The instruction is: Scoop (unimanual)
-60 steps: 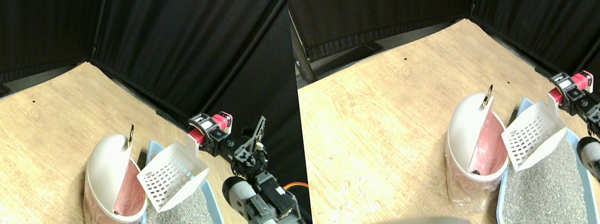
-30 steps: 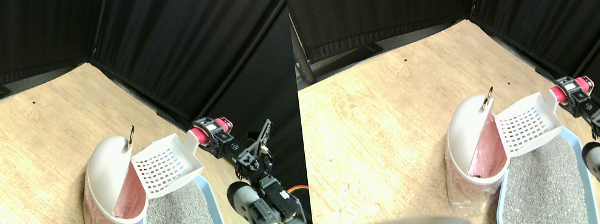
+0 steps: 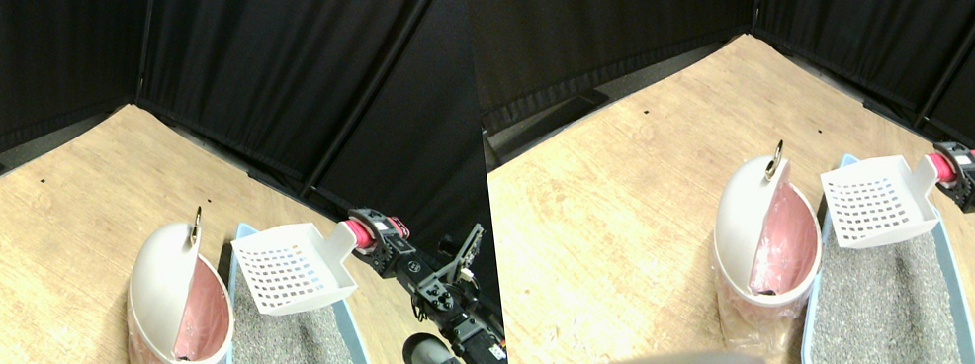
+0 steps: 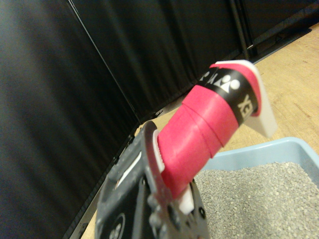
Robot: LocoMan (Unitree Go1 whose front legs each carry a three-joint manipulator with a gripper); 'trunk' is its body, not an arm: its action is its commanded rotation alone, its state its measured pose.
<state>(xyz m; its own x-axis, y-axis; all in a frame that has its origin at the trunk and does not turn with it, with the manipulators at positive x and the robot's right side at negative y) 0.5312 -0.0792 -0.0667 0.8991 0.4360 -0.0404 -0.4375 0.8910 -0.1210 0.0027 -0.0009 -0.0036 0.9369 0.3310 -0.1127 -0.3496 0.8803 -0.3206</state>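
A: Three things crowd the near end of the wooden floor [image 3: 8,256]. What are they, biggest first?

B: The blue litter tray [image 3: 237,270], filled with grey litter [image 3: 288,349], lies nearest me. Just beside it on the left stands the white bin [image 3: 160,279] with its swing lid tipped and a pink liner [image 3: 200,319] showing inside. A clear plastic bag hangs out around its base. Black curtains [image 3: 264,58] close off the back and the right side.

A: And the scoop?

B: The white slotted scoop [image 3: 295,267] hangs over the far end of the tray, above the litter and not touching it. Its basket faces up, roughly level, and its left edge is near the bin's opening. I see nothing in the basket.

A: Are you gripping it?

B: My right hand [image 3: 377,238] is clenched on the scoop's red-wrapped handle [image 4: 199,134]. From the wrist, the handle runs straight out of the jaw, with a black band near its white end, and the tray's corner with its litter lies beyond.

A: Anything smaller?

B: A little metal ring [image 3: 197,225] stands up at the top of the bin lid.
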